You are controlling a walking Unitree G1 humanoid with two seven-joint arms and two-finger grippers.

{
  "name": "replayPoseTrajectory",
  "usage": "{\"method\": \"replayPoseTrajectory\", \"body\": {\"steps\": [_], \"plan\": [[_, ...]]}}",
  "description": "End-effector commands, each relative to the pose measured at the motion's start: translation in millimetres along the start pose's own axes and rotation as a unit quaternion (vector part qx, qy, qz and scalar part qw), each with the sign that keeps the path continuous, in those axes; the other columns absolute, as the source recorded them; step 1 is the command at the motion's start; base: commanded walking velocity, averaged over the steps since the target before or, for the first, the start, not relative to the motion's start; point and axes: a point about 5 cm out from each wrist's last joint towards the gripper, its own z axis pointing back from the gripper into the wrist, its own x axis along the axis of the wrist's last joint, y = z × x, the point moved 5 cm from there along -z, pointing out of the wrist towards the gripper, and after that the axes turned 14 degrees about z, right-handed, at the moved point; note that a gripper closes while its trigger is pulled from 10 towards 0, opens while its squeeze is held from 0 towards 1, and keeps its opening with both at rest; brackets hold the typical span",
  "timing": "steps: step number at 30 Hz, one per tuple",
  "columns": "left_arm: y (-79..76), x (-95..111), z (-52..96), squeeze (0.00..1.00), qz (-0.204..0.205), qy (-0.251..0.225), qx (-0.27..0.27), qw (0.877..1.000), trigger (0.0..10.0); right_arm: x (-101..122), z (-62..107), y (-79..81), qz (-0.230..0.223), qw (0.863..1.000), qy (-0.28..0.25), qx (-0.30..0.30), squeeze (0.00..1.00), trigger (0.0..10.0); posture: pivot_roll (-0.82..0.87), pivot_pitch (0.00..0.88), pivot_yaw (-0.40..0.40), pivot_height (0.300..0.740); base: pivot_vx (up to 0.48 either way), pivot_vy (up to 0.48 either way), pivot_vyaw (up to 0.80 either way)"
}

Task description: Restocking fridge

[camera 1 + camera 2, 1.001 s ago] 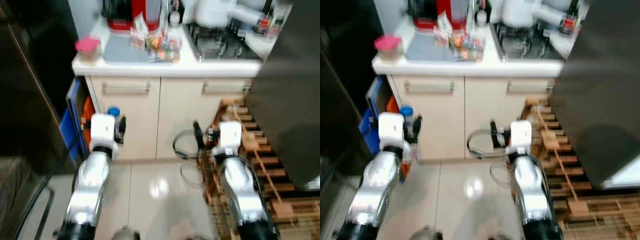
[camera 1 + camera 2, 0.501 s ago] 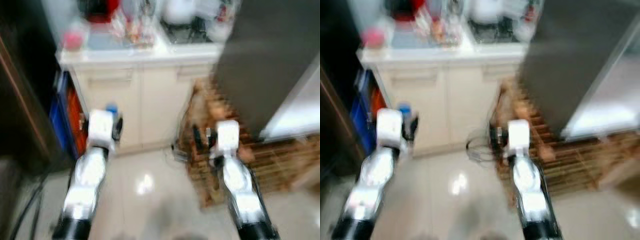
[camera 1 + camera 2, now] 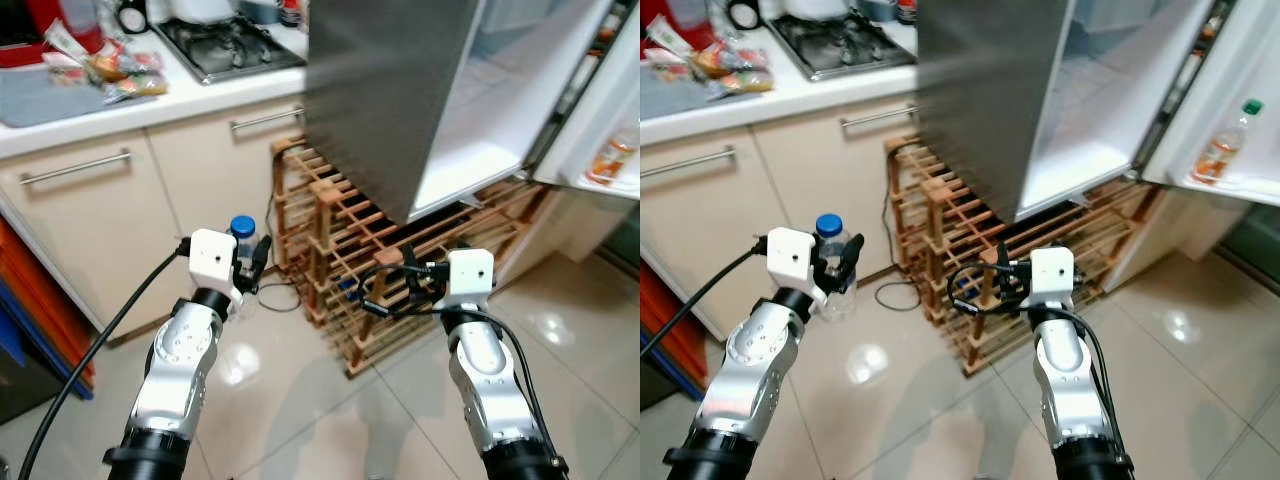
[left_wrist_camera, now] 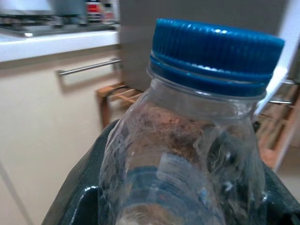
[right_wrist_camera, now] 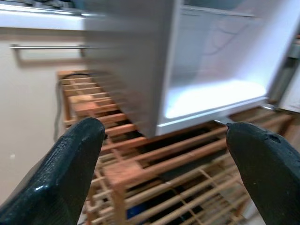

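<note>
wooden rack [image 3: 345, 235] | stove [image 3: 225, 45] | counter [image 3: 90, 105] | tiled floor [image 3: 300, 400]

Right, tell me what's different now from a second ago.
The view has swung to the robot's right: the counter and stove now sit at upper left, and the open fridge with its door-shelf bottle has come into view above the wooden rack. That is camera motion, not things moving. Unchanged: the left gripper stays shut on the blue-capped bottle, and the right gripper stays open and empty.
</note>
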Motion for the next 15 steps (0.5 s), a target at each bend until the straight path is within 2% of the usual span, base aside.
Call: {"method": "replayPoseTrajectory", "body": {"steps": [1,8,15], "plan": [[-4.3,9.5,-4.7,0.0,0.0,-0.019,-0.01,1.0,10.0,3.6,-1.9,-4.7,0.006,1.0,-0.008,-0.009,0.0,10.0,-0.06,0.0,-0.008,0.74,0.0,-0.465,-0.71],[-12.3,8.2,-8.9,0.0,0.006,-0.021,-0.024,0.999,10.0,3.0,0.8,-3.8,0.009,1.0,-0.009,-0.009,0.0,10.0,-0.08,0.0,-0.005,0.74,0.0,-0.465,-0.71],[-10.4,6.4,-12.1,0.0,0.003,-0.019,-0.016,1.0,10.0,1.6,2.3,-1.6,0.009,1.0,-0.009,0.002,0.0,10.0,-0.08,0.0,-0.004,0.74,0.0,-0.458,-0.7]]}}
